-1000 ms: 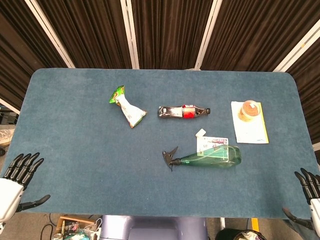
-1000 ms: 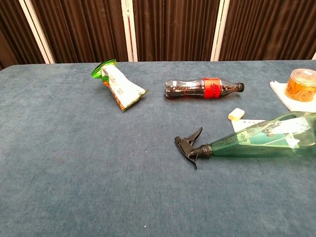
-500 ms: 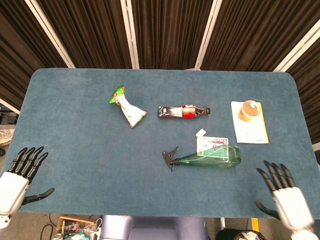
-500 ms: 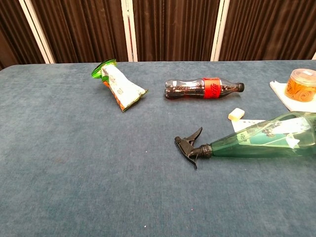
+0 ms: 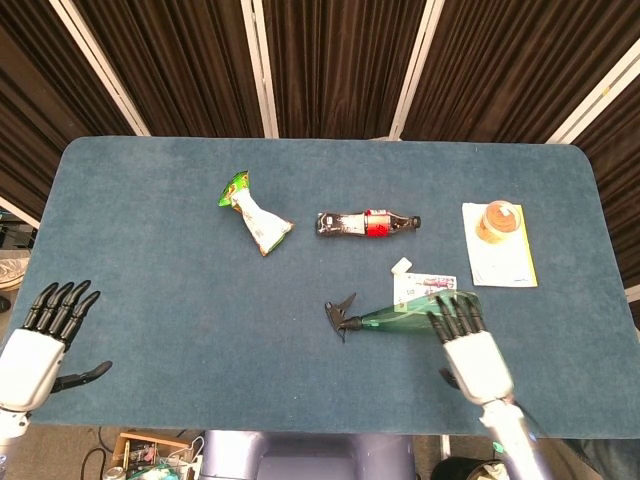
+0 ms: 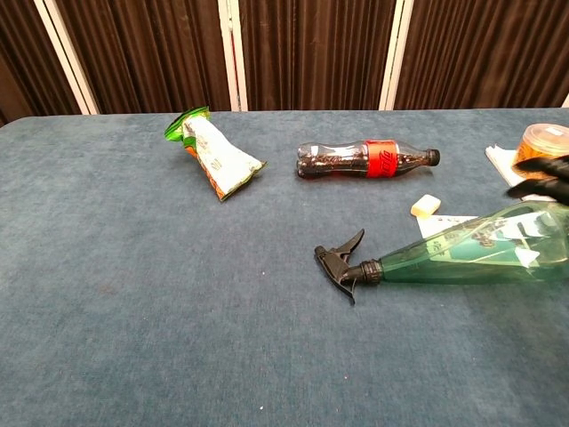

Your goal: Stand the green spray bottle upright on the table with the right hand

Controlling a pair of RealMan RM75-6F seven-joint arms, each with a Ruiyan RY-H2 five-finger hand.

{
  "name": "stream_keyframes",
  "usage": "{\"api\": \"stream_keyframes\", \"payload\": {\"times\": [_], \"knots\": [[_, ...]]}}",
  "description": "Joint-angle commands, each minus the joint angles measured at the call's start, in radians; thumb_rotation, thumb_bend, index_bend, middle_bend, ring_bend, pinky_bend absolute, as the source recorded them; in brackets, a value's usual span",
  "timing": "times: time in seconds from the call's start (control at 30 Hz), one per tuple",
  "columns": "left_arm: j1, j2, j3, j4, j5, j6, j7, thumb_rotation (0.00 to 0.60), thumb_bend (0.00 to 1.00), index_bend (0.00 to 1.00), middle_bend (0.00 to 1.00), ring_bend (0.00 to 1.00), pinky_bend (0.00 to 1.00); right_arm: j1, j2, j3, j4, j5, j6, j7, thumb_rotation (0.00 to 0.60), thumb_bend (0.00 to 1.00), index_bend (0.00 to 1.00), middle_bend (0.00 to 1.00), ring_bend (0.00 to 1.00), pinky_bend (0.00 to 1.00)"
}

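Green spray bottle (image 5: 415,317) is lying on its side on the blue table (image 5: 150,250), toward the front-right, black trigger head pointing left, body running right. Right hand (image 5: 468,350) is hovering over the bottle's wide end w/ fingers (image 5: 455,316) spread apart and extended, holding nothing; whether they're touching the bottle can't be told. In chest view only its dark fingertips (image 6: 544,175) are showing at the right edge, above the bottle (image 6: 462,253). Left hand (image 5: 38,345) is hovering over the table's front-left corner, fingers apart, empty. A cola bottle (image 5: 366,223) is lying mid-table, a snack bag (image 5: 254,215) to its left, an orange-lidded tub (image 5: 499,221) resting on a yellow-edged sheet (image 5: 500,262) at right. A small white block (image 6: 427,205) is lying just behind the spray bottle.
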Motion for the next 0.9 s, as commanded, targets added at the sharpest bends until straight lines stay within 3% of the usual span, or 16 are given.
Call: {"api": "stream_keyframes", "payload": {"times": [0.03,0.17,0.43,0.9], "knots": [[0.000,0.001,-0.006,-0.004,-0.007,-0.002,0.001,0.600,0.00,0.00,0.00,0.00,0.05,0.044,-0.082,0.027,0.009,0.053,-0.029,-0.120,0.600,0.21,0.14,0.00,0.00,0.00],[0.000,-0.003,-0.014,0.005,-0.021,-0.012,0.001,0.600,0.00,0.00,0.00,0.00,0.05,0.074,-0.167,0.034,0.050,0.084,-0.023,-0.265,0.600,0.21,0.15,0.00,0.00,0.00],[-0.001,-0.006,-0.029,0.016,-0.051,-0.030,-0.003,0.600,0.00,0.00,0.00,0.00,0.05,0.121,-0.266,0.023,0.155,0.090,-0.018,-0.422,0.600,0.21,0.17,0.00,0.00,0.00],[-0.007,-0.010,-0.050,0.013,-0.106,-0.082,0.017,0.600,0.00,0.00,0.00,0.00,0.05,0.214,-0.314,0.065,0.263,0.171,-0.088,-0.443,0.600,0.21,0.20,0.00,0.00,0.00]]}}
